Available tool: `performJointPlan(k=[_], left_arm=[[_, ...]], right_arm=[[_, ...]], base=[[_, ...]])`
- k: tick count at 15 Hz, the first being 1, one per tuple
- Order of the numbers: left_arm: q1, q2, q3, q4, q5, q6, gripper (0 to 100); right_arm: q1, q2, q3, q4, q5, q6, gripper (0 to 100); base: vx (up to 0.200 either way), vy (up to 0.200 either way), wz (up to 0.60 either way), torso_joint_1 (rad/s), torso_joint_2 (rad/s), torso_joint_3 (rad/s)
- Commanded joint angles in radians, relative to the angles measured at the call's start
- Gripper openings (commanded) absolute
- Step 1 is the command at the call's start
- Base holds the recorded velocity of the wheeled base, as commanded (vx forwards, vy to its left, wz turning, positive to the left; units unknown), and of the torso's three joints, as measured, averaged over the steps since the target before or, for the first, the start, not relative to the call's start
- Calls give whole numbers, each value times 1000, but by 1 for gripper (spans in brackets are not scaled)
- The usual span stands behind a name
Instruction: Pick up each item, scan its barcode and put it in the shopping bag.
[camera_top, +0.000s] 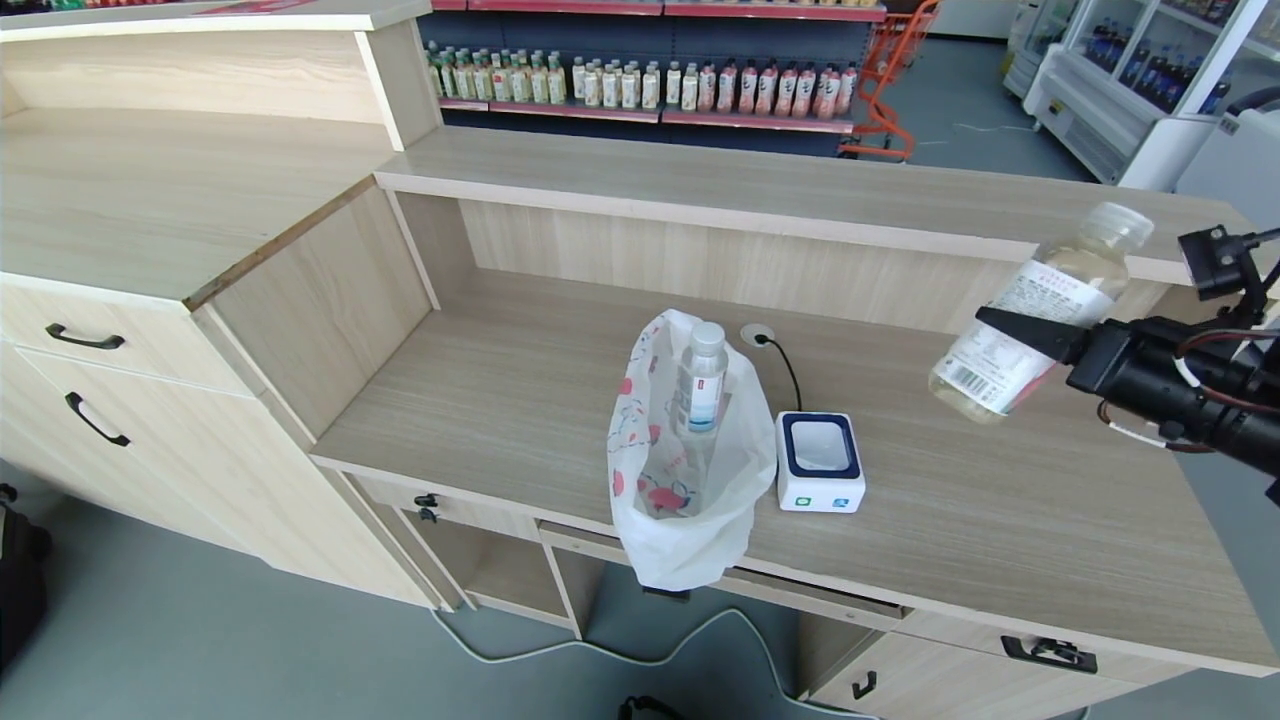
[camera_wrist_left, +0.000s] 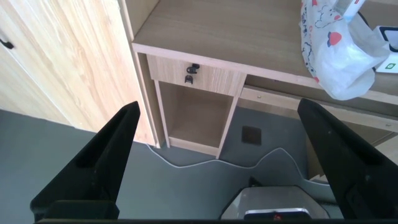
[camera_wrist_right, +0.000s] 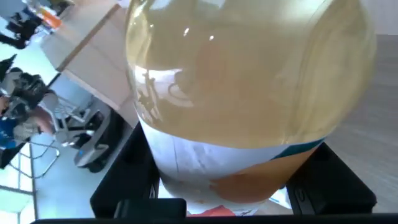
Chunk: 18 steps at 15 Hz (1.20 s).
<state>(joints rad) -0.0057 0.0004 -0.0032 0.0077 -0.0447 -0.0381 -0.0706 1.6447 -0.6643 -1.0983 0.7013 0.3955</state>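
Head view: right tool (camera_top: 1000, 345) is clamped on the yellow-drink bottle (camera_top: 1050, 290) around its labelled middle. The bottle is in the air above the right part of the counter (camera_top: 1000, 520), tilted, cap up and away, base down towards the scanner side. The barcode on its white label is visible near the base. The scanner (camera_top: 820, 462), a white box with a dark-rimmed window, sits flat on the counter, well apart from the held bottle. Its cable (camera_top: 790, 375) runs back to a grommet hole in the counter top. The shopping bag (camera_top: 680, 480) stands open just beside the scanner on the robot's left, its bottom sagging over the counter's front edge. The blue-label bottle (camera_top: 702, 385) stands upright inside it, cap above the bag rim.

Left wrist view: left tool (camera_wrist_left: 217, 168) is spread wide with nothing between its fingers (camera_wrist_left: 99, 162). It hangs low in front of the counter, over the grey floor (camera_wrist_left: 74, 134). Beyond it are a locked drawer (camera_wrist_left: 217, 78), the open cubby under it and the hanging bottom of the shopping bag (camera_wrist_left: 339, 59).

Right wrist view: right tool (camera_wrist_right: 230, 193) pinches the yellow-drink bottle (camera_wrist_right: 249, 81), with dark fingers (camera_wrist_right: 127, 180) on either side of the label band. Counter wood (camera_wrist_right: 379, 130) shows behind.
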Motion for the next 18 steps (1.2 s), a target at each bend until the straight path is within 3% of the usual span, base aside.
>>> performJointPlan(k=[1,5,8,12,15,18], left_arm=[[0,0,0,0,0,0,100],[0,0,0,0,0,0,100],[0,0,0,0,-1,0,100],[0,0,0,0,0,0,100],[0,0,0,0,-1,0,100],[0,0,0,0,0,0,100]], right_arm=[[190,-215,8,41,75,115,0],[407,-261,6,41,75,134,0],[502,-302,-8,43,80,195,0],[532,-325,-17,52,196,200,0],[583,-348,-18,54,195,209,0],[594,-373,-21,51,196,313,0]], base=[[0,0,0,0,0,0],[0,0,0,0,0,0],[0,0,0,0,0,0],[0,0,0,0,0,0],[0,0,0,0,0,0],[0,0,0,0,0,0]])
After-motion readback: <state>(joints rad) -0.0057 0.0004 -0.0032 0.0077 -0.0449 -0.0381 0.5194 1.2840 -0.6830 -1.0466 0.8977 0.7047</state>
